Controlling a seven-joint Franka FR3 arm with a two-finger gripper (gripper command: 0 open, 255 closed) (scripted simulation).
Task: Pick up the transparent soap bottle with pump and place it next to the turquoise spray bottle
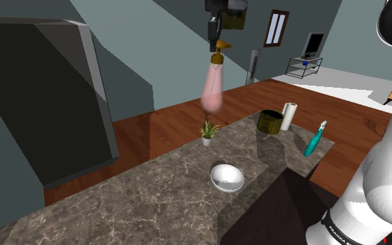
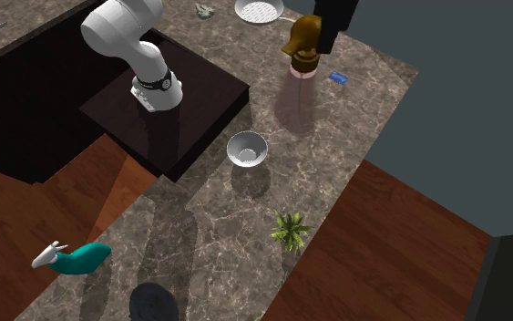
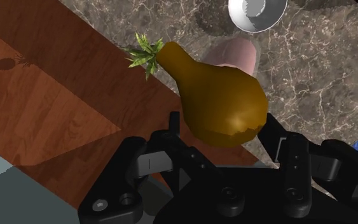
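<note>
The shoulder view stands beside the white arm (image 1: 386, 174) and faces along the grey-brown marbled stone surface (image 1: 152, 188) toward the far room. The second exterior view hangs high over the opposite end, looking almost straight down. Both take in the round white bowl (image 1: 227, 177), the small green potted plant (image 1: 208, 131) and the turquoise spray bottle (image 1: 314, 139). The wrist view looks down past the hand (image 3: 225, 124), close behind the pale pink bottle with a golden-brown pump top (image 3: 219, 95), onto bowl and plant.

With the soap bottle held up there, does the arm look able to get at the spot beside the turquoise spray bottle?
Probably yes. The tool holds the soap bottle high over the counter, and bare marble shows beside the spray bottle. The dark pot and white roll stand close by, so watch those.
</note>
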